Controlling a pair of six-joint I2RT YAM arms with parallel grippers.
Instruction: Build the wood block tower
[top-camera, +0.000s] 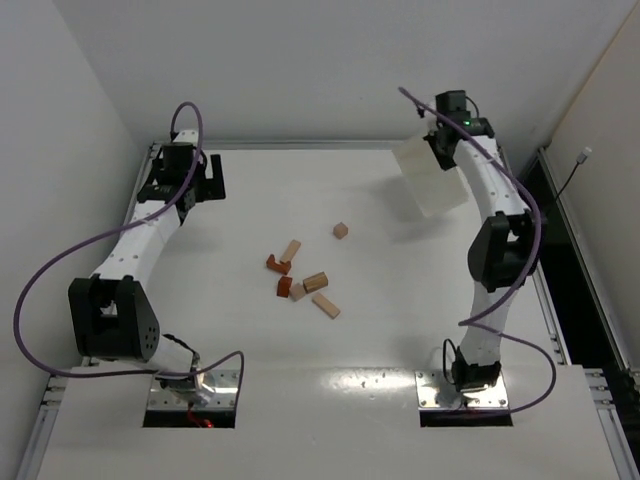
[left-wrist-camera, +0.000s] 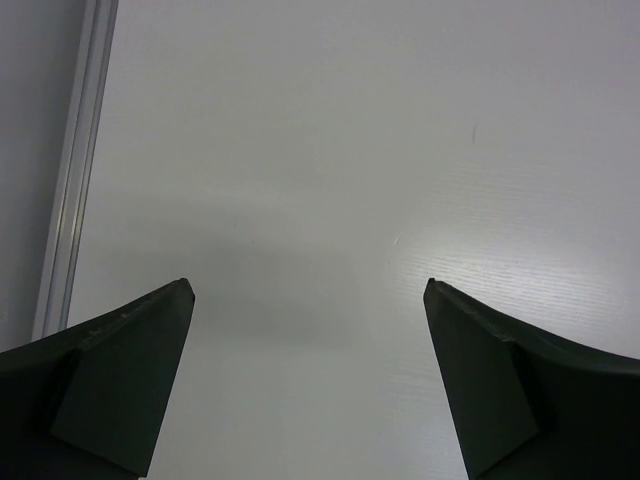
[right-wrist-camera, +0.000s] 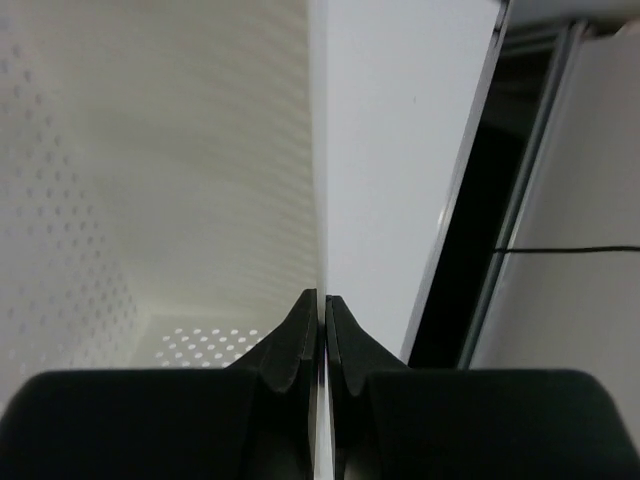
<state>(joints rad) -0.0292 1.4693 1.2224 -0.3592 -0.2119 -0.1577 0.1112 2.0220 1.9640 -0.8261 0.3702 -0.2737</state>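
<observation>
Several small wood blocks (top-camera: 300, 280), pale tan and reddish-orange, lie loose and scattered at the middle of the table; one tan cube (top-camera: 341, 230) lies apart, further back. No tower stands. My left gripper (top-camera: 205, 178) is open and empty at the far left, its fingers (left-wrist-camera: 130, 380) over bare table. My right gripper (top-camera: 437, 150) at the far right is shut on the thin wall of a white perforated box (top-camera: 432, 178), holding it lifted and tilted above the table. In the right wrist view the fingertips (right-wrist-camera: 300, 330) pinch that wall (right-wrist-camera: 316, 200).
The white table (top-camera: 400, 320) has a metal rail (left-wrist-camera: 75, 170) along its far left edge. A dark gap (top-camera: 575, 260) with a cable runs beside the table's right edge. White walls enclose the back and sides.
</observation>
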